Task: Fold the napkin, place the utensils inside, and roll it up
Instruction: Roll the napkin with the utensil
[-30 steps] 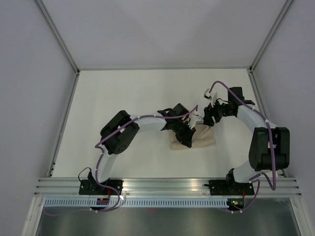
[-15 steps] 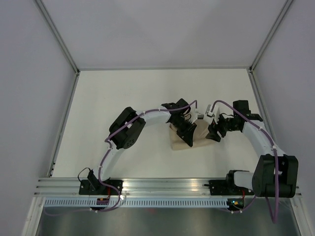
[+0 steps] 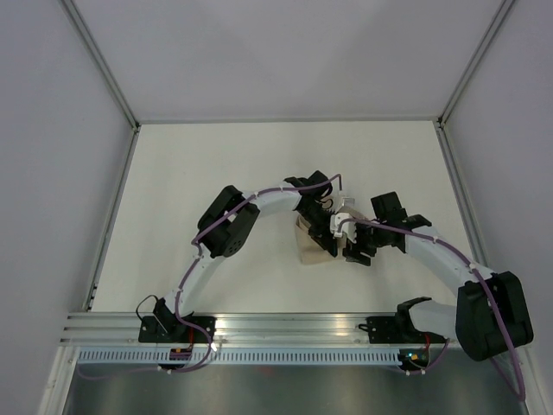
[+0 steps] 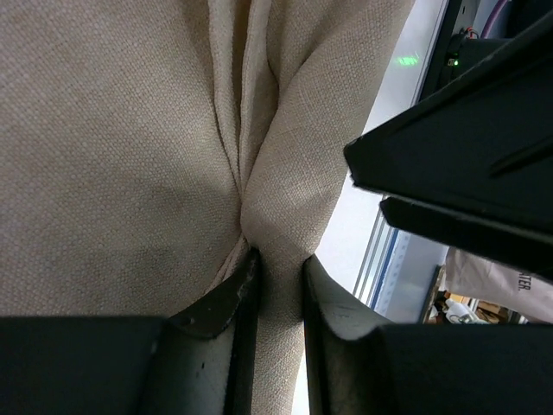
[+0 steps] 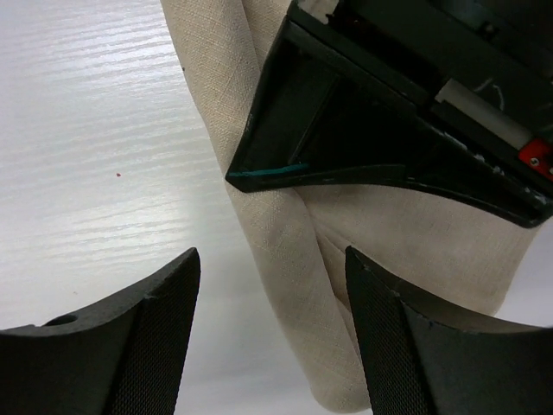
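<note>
Top view: aluminium rail runs across the bottom, with both arm bases bolted on it. Above it, just right of frame centre, the left hand and right hand meet over the napkin. It is a bunched beige cloth on the white worktop. The hands cover most of the cloth here, so neither grip is readable from above.

Left wrist view settles one: the left hand's fingers are clenched on a raised pleat of napkin at lower centre. Creases run up from the pinch, and cloth fills the left and middle of the frame. This view shows the weave most sharply.

Right wrist view: the right hand is released, fingers wide apart at the bottom corners, nothing pinched. A long folded napkin edge runs from top centre down between them. The left hand's black housing sits on the cloth at upper right. Bare worktop at left.

Farthest in the top view: bare worktop, then grey walls.
</note>
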